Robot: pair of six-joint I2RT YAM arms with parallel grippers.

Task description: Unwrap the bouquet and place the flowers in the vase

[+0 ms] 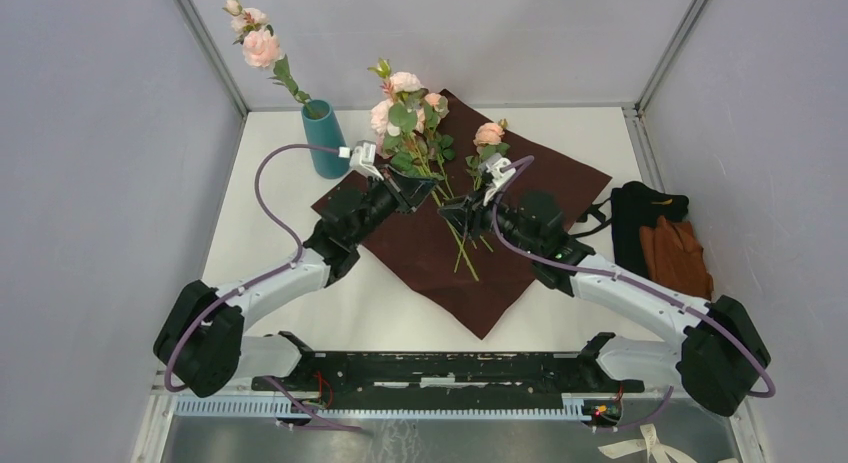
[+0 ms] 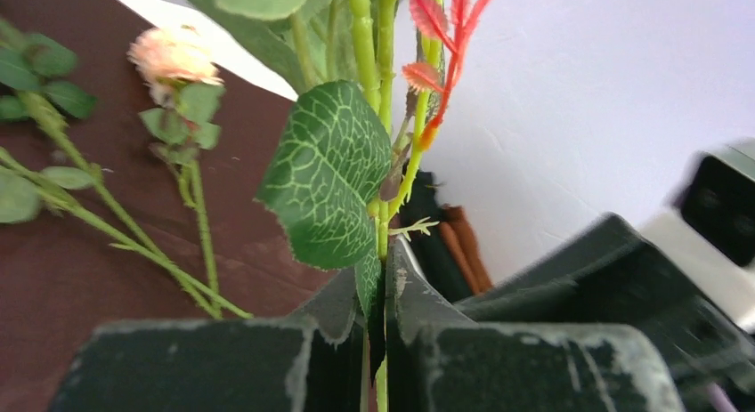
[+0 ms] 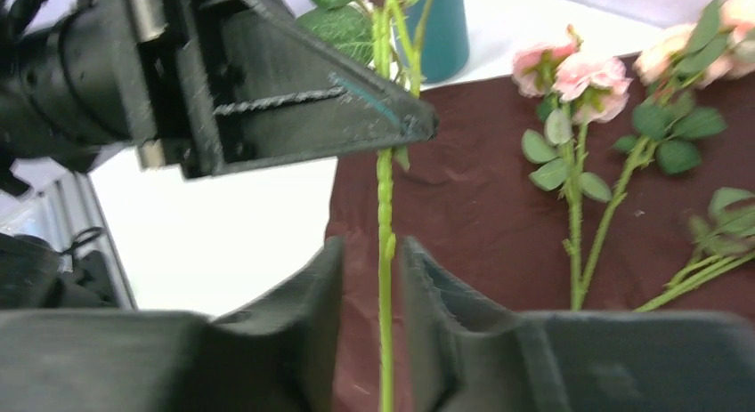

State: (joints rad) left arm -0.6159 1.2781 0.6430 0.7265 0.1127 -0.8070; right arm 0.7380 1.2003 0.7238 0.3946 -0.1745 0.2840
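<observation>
Top view, risk: we judge the vase (image 1: pixel 322 141), beyond and left of the left tool (image 1: pixel 420 191), has a narrow mouth already holding one rose (image 1: pixel 262 48). A swinging stem could miss it or tip it.
Top view, flowers: the flowers (image 1: pixel 410 113), pink heads on thin leafy stems, lie on the wrapping paper (image 1: pixel 560 188) around both tools.
Left wrist, grip: left tool clenched on a rose stem (image 2: pixel 384 238). A leaf (image 2: pixel 329 176) seems caught in the pinch, so we think it may slip.
Right wrist, grip: right tool (image 3: pixel 385 270) released, jaws apart around that stem, lower on it than the left tool.
</observation>
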